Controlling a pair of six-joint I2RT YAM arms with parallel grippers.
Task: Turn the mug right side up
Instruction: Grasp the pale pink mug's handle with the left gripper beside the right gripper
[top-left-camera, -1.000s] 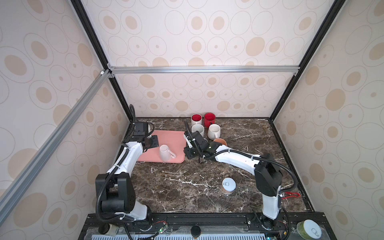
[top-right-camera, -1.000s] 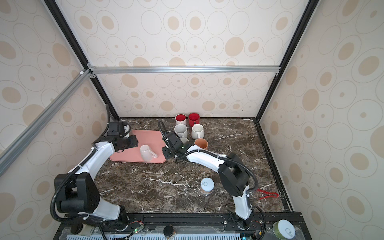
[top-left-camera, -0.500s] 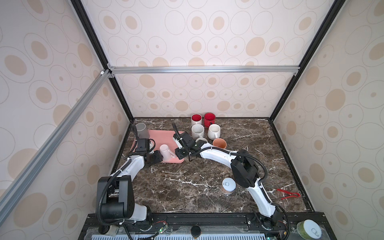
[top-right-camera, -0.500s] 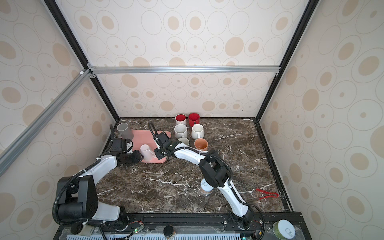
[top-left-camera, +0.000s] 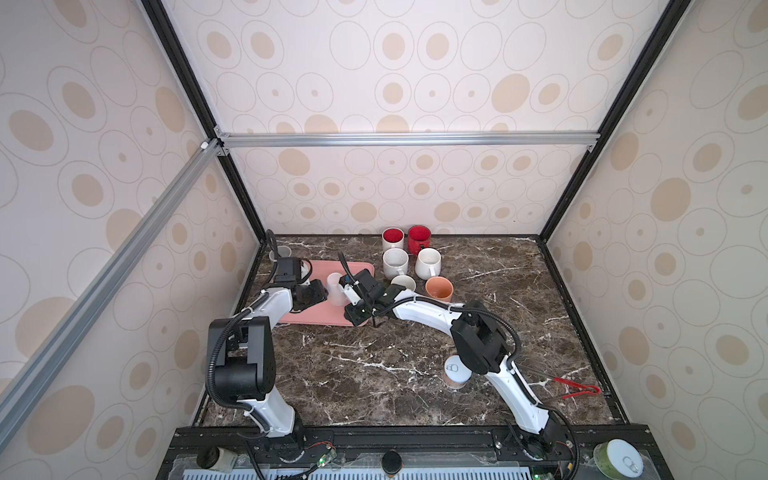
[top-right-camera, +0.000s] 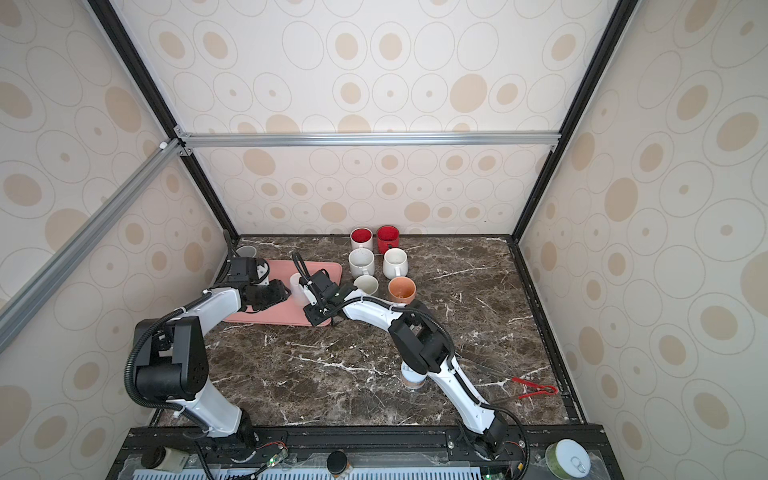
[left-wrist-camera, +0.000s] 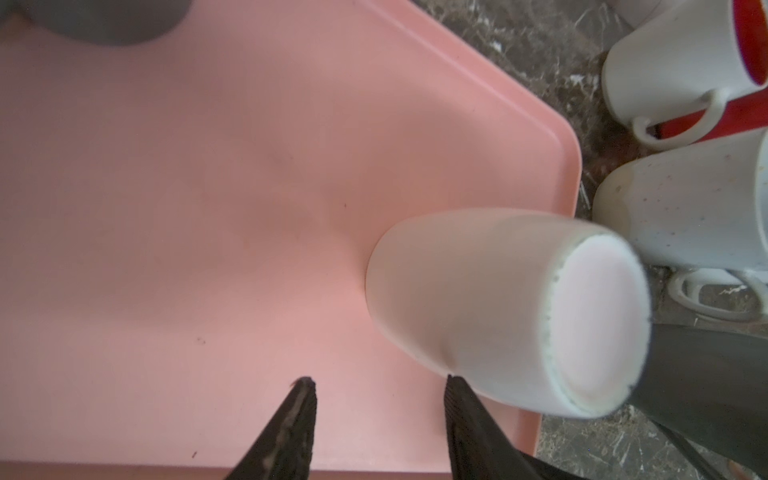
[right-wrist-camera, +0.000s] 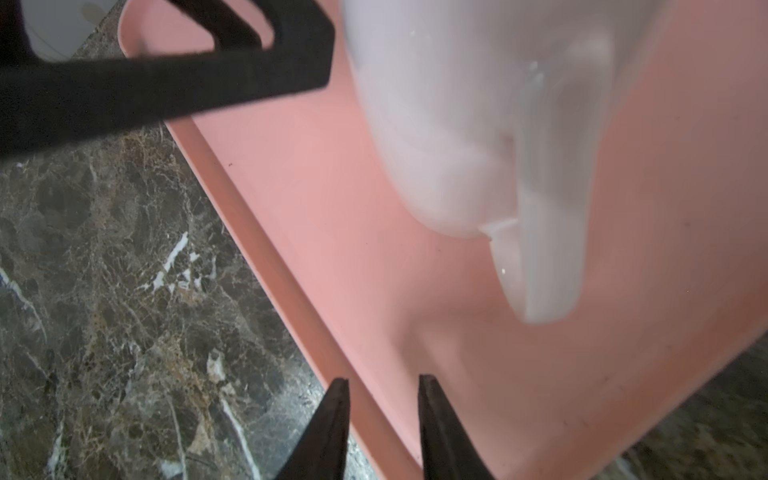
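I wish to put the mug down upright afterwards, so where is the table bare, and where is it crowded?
Bare: the table's front middle, between the pink tray and the small can; also the right side, between the orange mug and the red tongs. Crowded: the mug cluster at the back, and the tray around the upside-down mug.

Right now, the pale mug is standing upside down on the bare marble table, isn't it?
Not quite. The mug is standing upside down, but on the pink tray, not on the bare marble table. The left wrist view shows its rim down on the tray, near the tray's corner.
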